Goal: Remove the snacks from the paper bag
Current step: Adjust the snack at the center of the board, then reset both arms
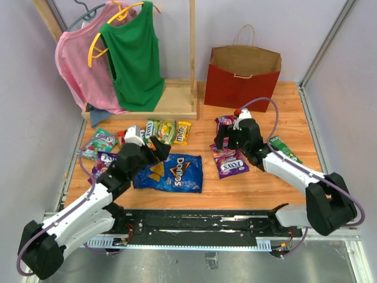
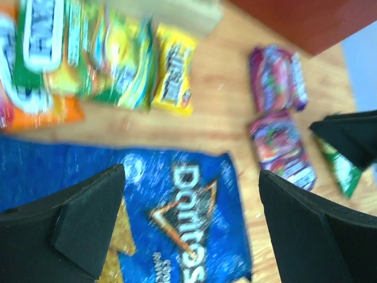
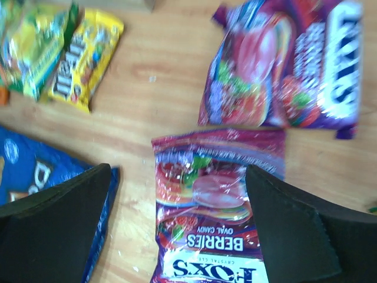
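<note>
The red paper bag (image 1: 241,82) stands open at the back of the table, right of centre. The snacks lie out on the wood. A blue Doritos bag (image 1: 171,173) lies flat directly under my open left gripper (image 1: 155,151) (image 2: 191,177), which holds nothing. One purple Fox's candy packet (image 1: 231,164) (image 3: 212,212) lies beneath my open right gripper (image 1: 227,140) (image 3: 178,171), with nothing between the fingers. Another purple packet (image 3: 283,71) lies just beyond it. A yellow M&M's pack (image 1: 183,132) and green-yellow packs (image 1: 160,130) lie behind the Doritos bag. A green packet (image 1: 284,148) is at the right.
A wooden clothes rack (image 1: 171,100) with a pink top (image 1: 79,65) and a green top (image 1: 135,59) stands at the back left. More candy packets (image 1: 99,142) lie at the left edge. White walls close the table on both sides.
</note>
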